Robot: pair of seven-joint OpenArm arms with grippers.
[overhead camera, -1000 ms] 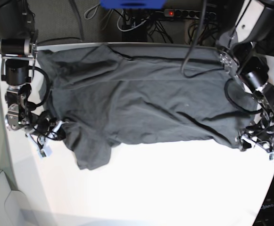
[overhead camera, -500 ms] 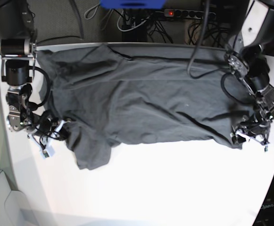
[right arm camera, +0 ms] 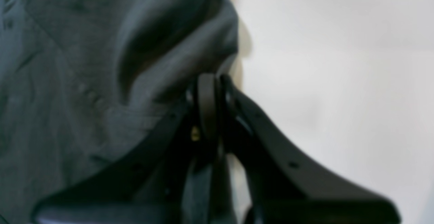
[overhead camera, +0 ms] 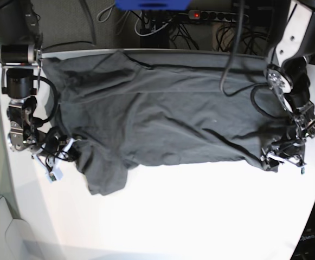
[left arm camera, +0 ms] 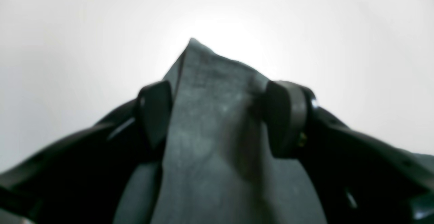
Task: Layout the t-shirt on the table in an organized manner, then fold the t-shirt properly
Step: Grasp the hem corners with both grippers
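The dark grey t-shirt lies spread and wrinkled across the far half of the white table, with one sleeve hanging toward the front at the left. My left gripper is at the shirt's front right corner. In the left wrist view that gripper stands open, and a pointed corner of the t-shirt fills the gap between its fingers. My right gripper is at the shirt's left edge. Its jaws are shut on a raised fold of the t-shirt, with bare table beside it.
Behind the table's far edge lie a power strip with tangled cables and a blue object. The table's curved edge runs down the left side. Both arms' cables loop over the shirt's ends.
My left gripper has slid inward to the left along the shirt's front right corner, and its arm has swung more upright. The right arm and the cloth it holds have barely moved.
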